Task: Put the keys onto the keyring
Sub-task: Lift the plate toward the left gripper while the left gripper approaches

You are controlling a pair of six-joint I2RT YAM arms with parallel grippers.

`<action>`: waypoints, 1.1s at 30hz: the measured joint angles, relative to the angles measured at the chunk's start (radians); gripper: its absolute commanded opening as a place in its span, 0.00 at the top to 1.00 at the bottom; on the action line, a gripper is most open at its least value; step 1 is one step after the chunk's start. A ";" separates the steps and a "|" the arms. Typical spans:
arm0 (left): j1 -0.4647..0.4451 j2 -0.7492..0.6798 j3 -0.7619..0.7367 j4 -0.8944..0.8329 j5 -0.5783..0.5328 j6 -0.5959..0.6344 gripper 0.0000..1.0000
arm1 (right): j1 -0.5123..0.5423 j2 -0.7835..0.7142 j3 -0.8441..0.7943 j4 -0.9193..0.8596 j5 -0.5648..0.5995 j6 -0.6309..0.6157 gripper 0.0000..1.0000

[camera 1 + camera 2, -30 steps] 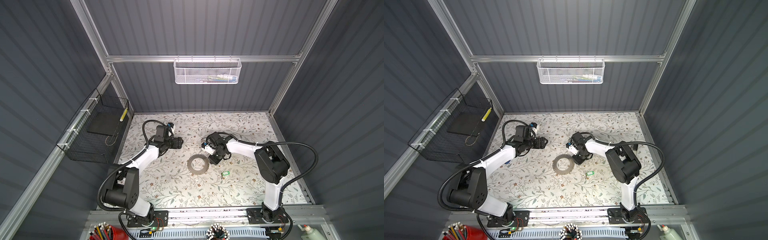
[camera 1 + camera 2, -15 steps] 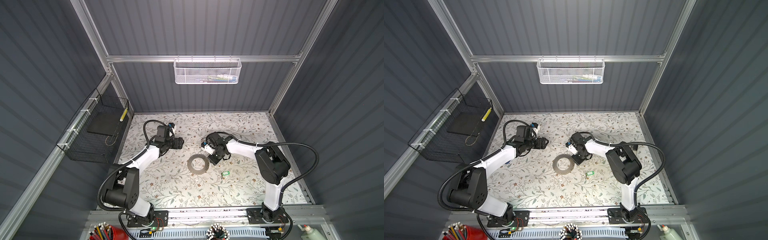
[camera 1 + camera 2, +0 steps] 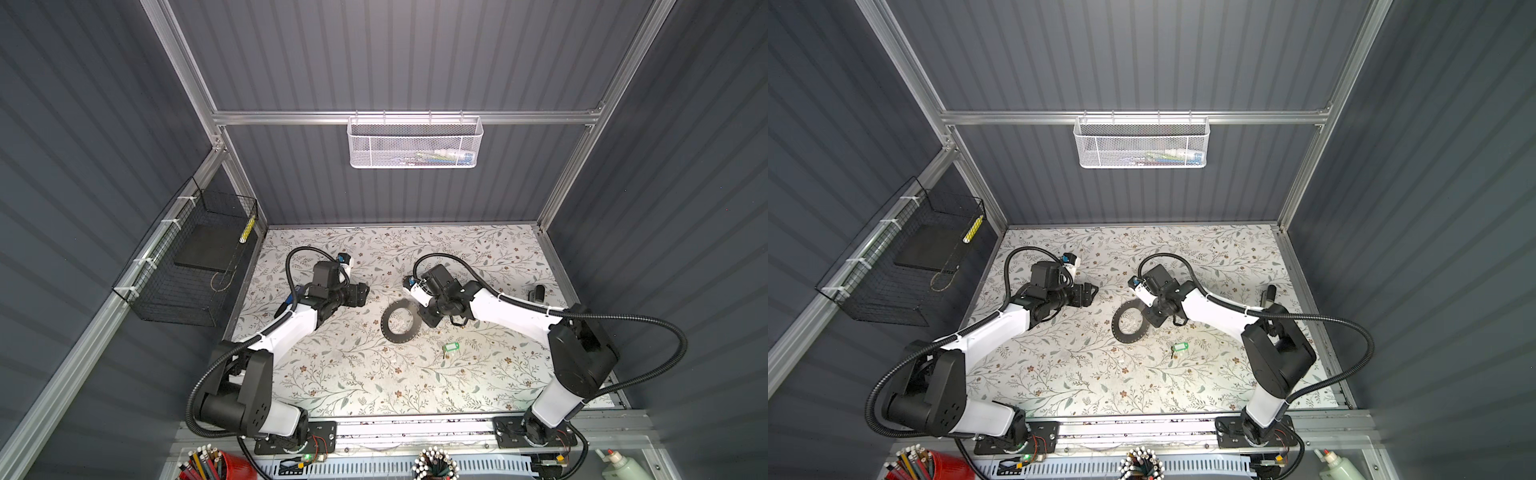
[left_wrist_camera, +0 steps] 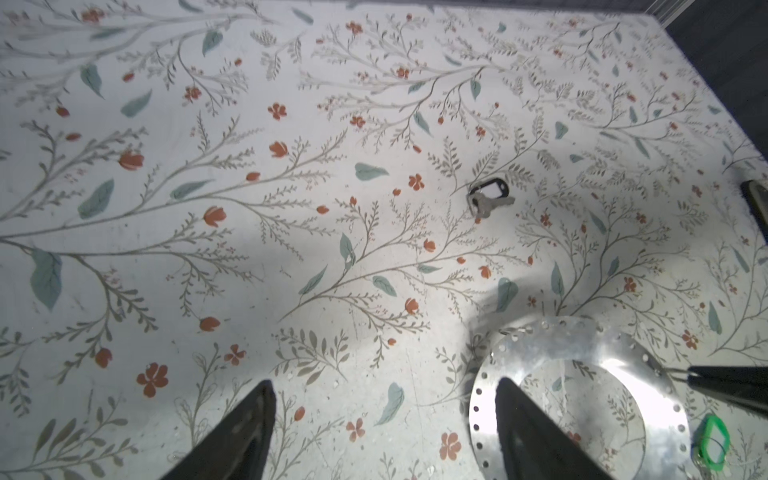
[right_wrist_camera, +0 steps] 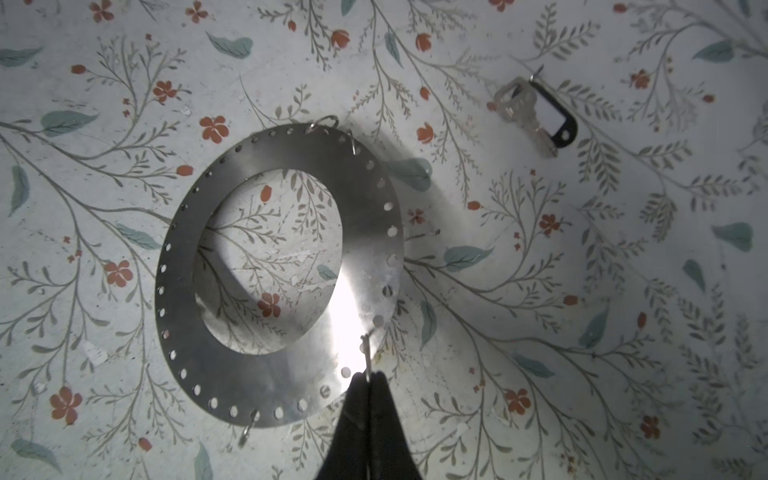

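Since a second ago the left tool (image 3: 363, 293) has edged a little to the front, towards the keyring (image 3: 385, 322), and the right tool (image 3: 430, 320) has drawn its jaws together.

Both top views show the keyring (image 3: 1117, 324) at the middle of the floral counter (image 3: 332, 374), between the two arms. The right tool (image 5: 368, 376) stands at the ring's right edge, its jaws pressed together on a thin wire clip (image 5: 365, 349) that sits in one of the small rim holes. Two more wire loops (image 5: 326, 120) hang from other holes of the keyring (image 5: 370, 232). A dark shadow falls inside the ring's opening; whether that side is off the counter I cannot tell.

The left tool (image 4: 384, 382) hangs to the left of the ring and slightly farther back, its jaws spread wide with nothing between them.

The green-tagged key (image 3: 449, 346) lies flat on the counter, to the near right of the ring and clear of it. The silver key with the black tag (image 5: 536, 112) also lies on the counter apart from the ring, and shows in both wrist views (image 4: 490, 197).
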 measured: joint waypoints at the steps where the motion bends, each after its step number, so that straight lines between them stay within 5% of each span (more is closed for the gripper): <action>1: -0.005 -0.017 -0.008 0.011 -0.001 0.000 0.17 | 0.006 -0.012 -0.014 0.018 0.003 -0.008 1.00; 8: -0.040 -0.177 -0.077 0.085 0.004 0.062 0.32 | 0.021 -0.157 -0.163 0.193 -0.026 -0.093 1.00; 13: -0.057 -0.309 -0.114 0.125 0.068 0.133 0.64 | 0.020 -0.283 -0.264 0.385 -0.134 -0.185 1.00; 24: -0.159 -0.477 -0.360 0.235 0.348 0.418 0.61 | 0.013 -0.287 -0.386 0.675 -0.330 -0.290 1.00; 33: -0.196 -0.483 -0.366 0.254 0.421 0.610 0.70 | 0.013 -0.313 -0.484 0.842 -0.424 -0.361 1.00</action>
